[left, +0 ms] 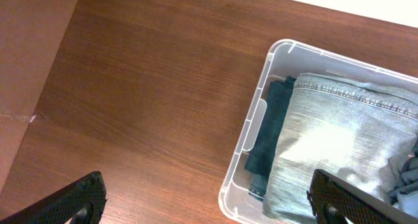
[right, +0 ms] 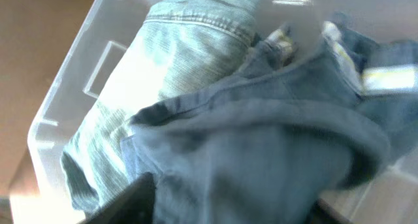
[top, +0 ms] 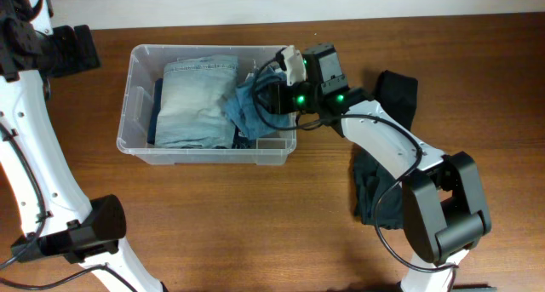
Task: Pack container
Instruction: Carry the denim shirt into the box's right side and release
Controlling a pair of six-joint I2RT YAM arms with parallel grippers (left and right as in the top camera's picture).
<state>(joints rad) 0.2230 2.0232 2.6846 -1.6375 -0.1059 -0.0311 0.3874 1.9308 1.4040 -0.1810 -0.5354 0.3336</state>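
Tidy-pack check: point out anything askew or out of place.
The mid-blue jeans at the right end of the container are bunched in a heap, not folded flat like the pale jeans beside them. Dark clothes lie crumpled on the table outside, to the right.

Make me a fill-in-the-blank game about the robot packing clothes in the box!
The folded light jeans lie ___ the container. The crumpled blue denim lies beneath the robot's ___ arm. The dark clothes wait on the ___, outside the container. The left arm's fingers are ___, not shut, holding nothing.
Missing words: inside; right; table; open.
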